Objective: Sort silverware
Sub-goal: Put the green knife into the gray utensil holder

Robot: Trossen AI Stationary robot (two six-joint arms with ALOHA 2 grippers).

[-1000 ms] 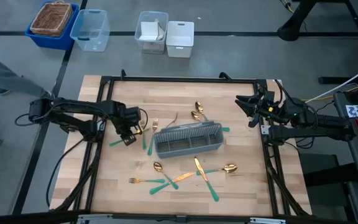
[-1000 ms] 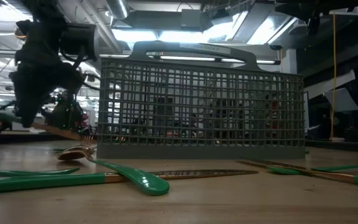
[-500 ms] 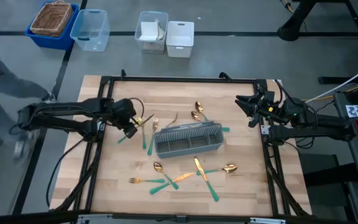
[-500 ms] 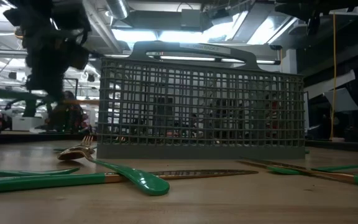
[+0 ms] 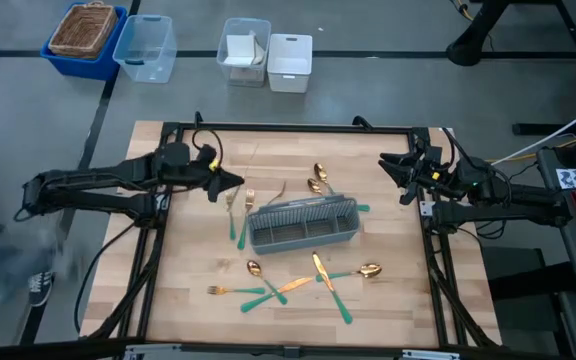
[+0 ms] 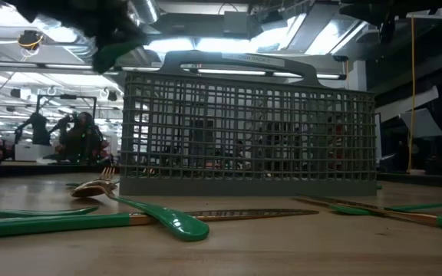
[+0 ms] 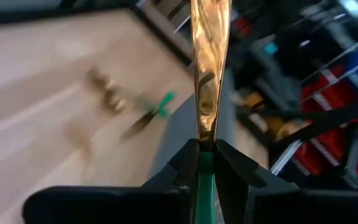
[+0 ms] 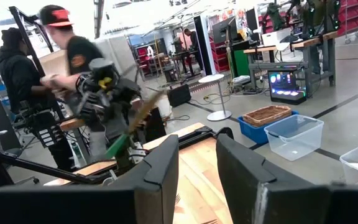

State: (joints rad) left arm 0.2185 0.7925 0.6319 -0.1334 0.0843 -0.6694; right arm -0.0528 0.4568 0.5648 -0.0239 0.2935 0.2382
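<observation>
Left arm carrying one piece, caddy just ahead.

Your left gripper (image 7: 206, 163) is clamped on a knife (image 7: 209, 74) by its green handle, blade pointing up, with the caddy (image 5: 303, 222) nearby. Right gripper (image 5: 390, 168) waits parted, at the right table edge.

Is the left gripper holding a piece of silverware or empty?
Holding: the left gripper is shut on a knife at its green handle, gold blade sticking out.

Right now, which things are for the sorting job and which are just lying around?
For the job:
- silverware scattered on the table
- knife pinched in the left gripper
- grey caddy

Just lying about:
- blue bin with a wicker basket
- clear tub
- white boxes
</observation>
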